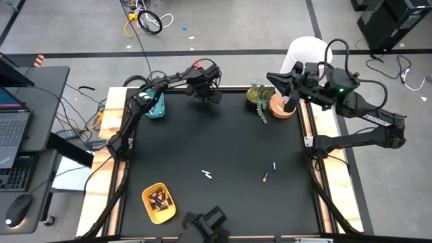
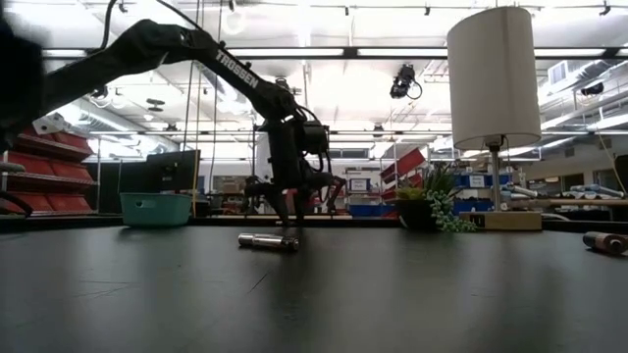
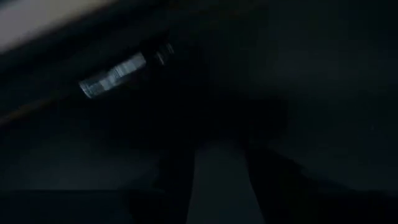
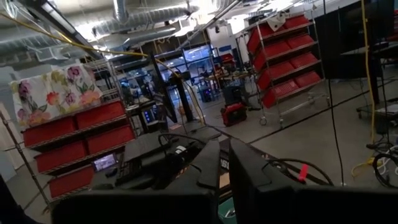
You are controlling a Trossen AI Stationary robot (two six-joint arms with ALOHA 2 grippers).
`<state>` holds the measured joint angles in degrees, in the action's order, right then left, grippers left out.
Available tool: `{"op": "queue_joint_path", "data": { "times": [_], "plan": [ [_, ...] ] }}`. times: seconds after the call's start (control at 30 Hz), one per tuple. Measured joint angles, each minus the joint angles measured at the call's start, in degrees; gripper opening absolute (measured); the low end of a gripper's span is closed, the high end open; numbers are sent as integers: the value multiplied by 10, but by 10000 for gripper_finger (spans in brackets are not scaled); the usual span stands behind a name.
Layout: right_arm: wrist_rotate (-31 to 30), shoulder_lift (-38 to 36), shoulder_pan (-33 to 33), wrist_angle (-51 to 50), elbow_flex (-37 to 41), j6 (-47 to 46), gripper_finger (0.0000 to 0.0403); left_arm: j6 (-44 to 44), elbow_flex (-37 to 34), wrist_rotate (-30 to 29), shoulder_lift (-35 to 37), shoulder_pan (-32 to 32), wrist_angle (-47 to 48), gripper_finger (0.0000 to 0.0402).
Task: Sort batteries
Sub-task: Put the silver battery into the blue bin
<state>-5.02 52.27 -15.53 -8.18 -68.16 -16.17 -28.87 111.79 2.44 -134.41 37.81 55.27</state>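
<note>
Black tabletop (image 1: pixel 223 142) fills my overhead feed, wooden edging down both sides. I've got the left gripper (image 1: pixel 206 90) parked at the far edge, just beside the teal tray (image 1: pixel 156 106), which sits in the far left corner. Low view puts that gripper (image 2: pixel 291 211) down close to the surface, but I can't tell how wide its fingers stand or whether they have anything; the left wrist feed is nearly all dark, only a pale silvery cylinder (image 3: pixel 121 73) showing past the fingers.

Right gripper (image 1: pixel 287 84) hangs at the far right corner, over the small potted plant (image 1: pixel 260 99) and the round wooden lamp base (image 1: pixel 282 108). Its fingers are pressed together with nothing between them, and the right wrist feed looks out past them into the room: red bin shelves, floral cloth.

Batteries: two pale ones (image 1: pixel 207 175) lie touching near the table's middle, toward the near side. To their right, well apart from them, one dark battery with an orange end (image 1: pixel 265 177), and just beside it another with a pale end (image 1: pixel 274 166). Several dark ones are piled in the yellow oval tray (image 1: pixel 146 199) at the near left. In the low view one pale battery (image 2: pixel 268 241) lies on its side in line with the left gripper.

White lampshade (image 2: pixel 496 76) stands tall at the right.
</note>
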Motion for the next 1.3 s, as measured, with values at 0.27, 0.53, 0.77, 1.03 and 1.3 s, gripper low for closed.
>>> {"op": "queue_joint_path", "data": {
  "times": [0.27,0.53,0.77,1.03,1.3],
  "plan": [
    [0,-1,0,1,0,-2,22,99,36,-81,3,-8,14,161],
    [0,-1,0,3,0,-2,22,7,31,-107,2,9,61,161],
    [0,-1,0,9,0,1,22,-56,31,-108,1,19,22,162],
    [1,-1,0,8,0,2,22,-103,31,-107,1,40,34,172],
    [1,-1,0,8,0,2,22,-91,33,-83,-6,54,6,173]
  ]
}}
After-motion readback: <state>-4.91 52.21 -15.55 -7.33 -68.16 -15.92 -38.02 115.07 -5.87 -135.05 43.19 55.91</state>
